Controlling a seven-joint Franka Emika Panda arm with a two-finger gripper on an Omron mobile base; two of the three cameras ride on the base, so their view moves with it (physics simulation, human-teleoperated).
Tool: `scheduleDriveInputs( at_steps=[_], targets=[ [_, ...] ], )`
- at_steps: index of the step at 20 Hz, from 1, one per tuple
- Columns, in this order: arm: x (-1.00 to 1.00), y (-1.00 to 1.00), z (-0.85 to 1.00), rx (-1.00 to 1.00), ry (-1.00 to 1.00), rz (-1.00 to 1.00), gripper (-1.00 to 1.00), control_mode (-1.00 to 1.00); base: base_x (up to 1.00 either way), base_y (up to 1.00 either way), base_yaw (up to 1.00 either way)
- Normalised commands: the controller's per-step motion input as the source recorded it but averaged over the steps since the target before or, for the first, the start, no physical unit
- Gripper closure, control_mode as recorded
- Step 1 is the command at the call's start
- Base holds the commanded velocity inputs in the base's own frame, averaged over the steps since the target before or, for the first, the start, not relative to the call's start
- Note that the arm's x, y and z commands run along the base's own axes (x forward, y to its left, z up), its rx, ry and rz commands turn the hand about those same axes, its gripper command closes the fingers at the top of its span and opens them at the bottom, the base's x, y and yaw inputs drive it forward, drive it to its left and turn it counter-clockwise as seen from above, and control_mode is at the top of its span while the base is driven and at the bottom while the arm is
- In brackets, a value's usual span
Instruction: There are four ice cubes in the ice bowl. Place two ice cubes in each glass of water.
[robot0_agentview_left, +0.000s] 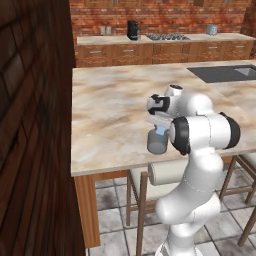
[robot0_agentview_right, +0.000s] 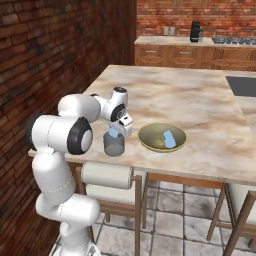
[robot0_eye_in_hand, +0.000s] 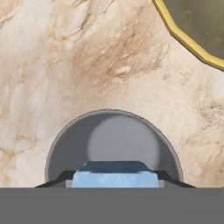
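My gripper (robot0_agentview_right: 115, 131) is shut on a pale blue ice cube (robot0_eye_in_hand: 114, 178), which sits between the two dark finger tips. Directly below it stands a grey-blue glass of water (robot0_eye_in_hand: 113, 144) near the counter's front edge. The same glass (robot0_agentview_right: 114, 145) and held ice cube (robot0_agentview_right: 114, 132) show in the right base view, and the glass (robot0_agentview_left: 157, 143) again in the left base view under the cube (robot0_agentview_left: 161, 131). To the glass's right lies the ice bowl (robot0_agentview_right: 150, 142), yellow-rimmed, with pale blue ice cubes (robot0_agentview_right: 168, 139) inside. Its rim (robot0_eye_in_hand: 183, 37) crosses the hand view's top right corner.
The marble island counter (robot0_agentview_left: 110, 110) ends just in front of the glass. A dark sink (robot0_agentview_left: 225, 73) is set in at the far right. Wooden stools (robot0_agentview_right: 112, 180) stand under the front edge. A brick wall (robot0_agentview_right: 50, 60) runs along the left.
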Motion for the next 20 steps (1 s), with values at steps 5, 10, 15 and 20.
scheduleDriveInputs(
  at_steps=[5, 10, 15, 20],
  targets=[
    [0.15, 0.00, -0.07, 0.00, 0.04, 0.03, -1.00, -1.00, 0.00, 0.00, 0.00],
    [0.19, 0.00, -0.12, 0.00, 0.02, 0.03, -1.00, -1.00, 0.00, 0.00, 0.00],
    [0.10, 0.00, -0.04, 0.00, 0.00, 0.03, -1.00, -1.00, 0.00, 0.00, 0.00],
    [-0.10, -0.24, 0.34, 0.07, -0.03, 0.01, -1.00, -1.00, 0.00, 0.00, 0.00]
  ],
)
